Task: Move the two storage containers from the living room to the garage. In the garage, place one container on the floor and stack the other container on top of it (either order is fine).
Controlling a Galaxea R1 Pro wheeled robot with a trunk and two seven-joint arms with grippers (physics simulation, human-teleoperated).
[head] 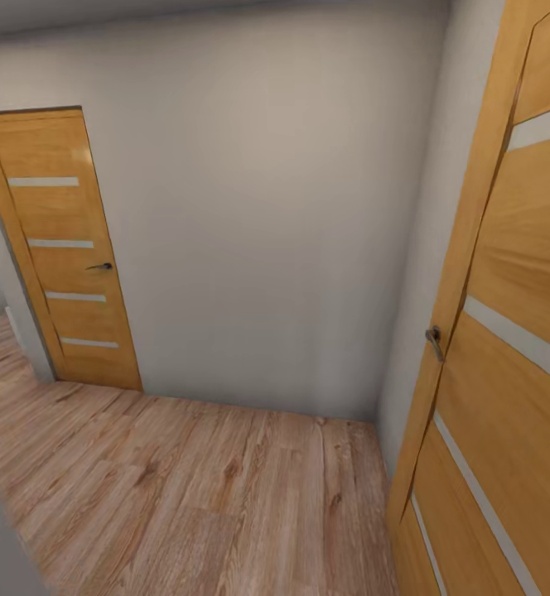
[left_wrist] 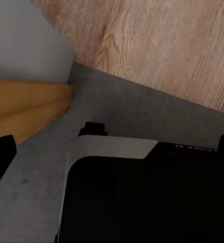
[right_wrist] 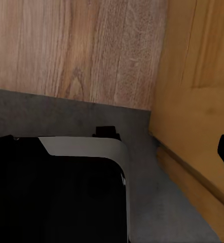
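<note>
The robot stands in a bare hallway, facing a pale grey wall (head: pixel 258 207). A light wood-plank floor (head: pixel 192 488) runs from the foot of that wall toward the robot.

At the far left a closed wooden door (head: pixel 60 248) sits in the wall, with four frosted strips across it and a dark handle (head: pixel 101 266) on its right edge. Close on the right stands a second wooden door (head: pixel 507 331) of the same make, with a metal handle (head: pixel 433 339) at mid height. It stands at an angle to the facing wall, its edge close beside the narrow strip of wall at the corner. A grey surface cuts across the lower left corner of the head view.

The left wrist view looks down on the robot's dark base (left_wrist: pixel 142 202) with a pale rim, on grey concrete (left_wrist: pixel 142 111) that meets the wood planks along a straight line. An orange-brown door edge (left_wrist: pixel 26 106) and a bit of grey wall lie beside it.

The right wrist view shows the same dark base (right_wrist: pixel 56 197), the same grey strip meeting the planks, and a wooden door panel (right_wrist: pixel 198 101) close alongside.

I cannot tell whether either claw is spread or pressed together; only dark slivers at the picture edges show.

No storage container shows here.
</note>
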